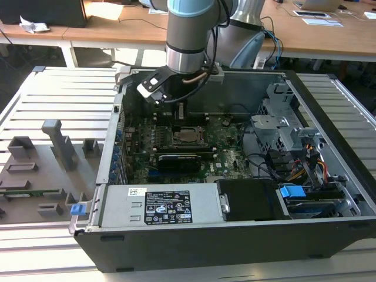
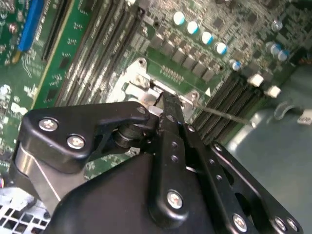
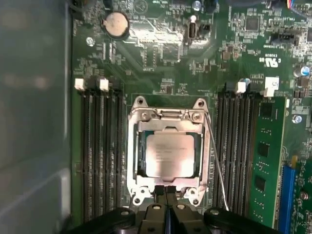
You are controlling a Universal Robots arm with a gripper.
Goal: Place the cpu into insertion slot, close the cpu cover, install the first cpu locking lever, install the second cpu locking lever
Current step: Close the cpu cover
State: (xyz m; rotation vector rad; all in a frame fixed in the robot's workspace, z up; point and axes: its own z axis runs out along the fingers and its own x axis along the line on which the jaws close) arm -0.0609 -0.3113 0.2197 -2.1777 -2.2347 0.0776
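The cpu (image 3: 169, 155) lies flat in the insertion slot (image 3: 131, 161), silver top up; in the exterior view the cpu (image 1: 189, 136) is mid-board. The cpu cover (image 3: 168, 125) lies down over it, and the chip shows through its window. My gripper (image 3: 165, 190) is shut, its two black fingers pressed together with nothing between them, tips at the socket frame's edge. In the second wrist view the gripper (image 2: 163, 100) touches that silver rim. One thin wire locking lever (image 3: 217, 168) slants free beside the socket, also seen as the lever (image 2: 226, 116). In the exterior view the gripper (image 1: 181, 116) hangs just above the socket.
Black memory slots (image 3: 100, 156) flank the socket, with a green memory card (image 3: 268, 165) standing beyond the far bank. A coin battery (image 3: 116, 24) sits on the board. The case holds a grey power supply (image 1: 158, 205) and a drive cage (image 1: 282, 126). Grey fixtures (image 1: 59, 141) stand on the exterior view's left.
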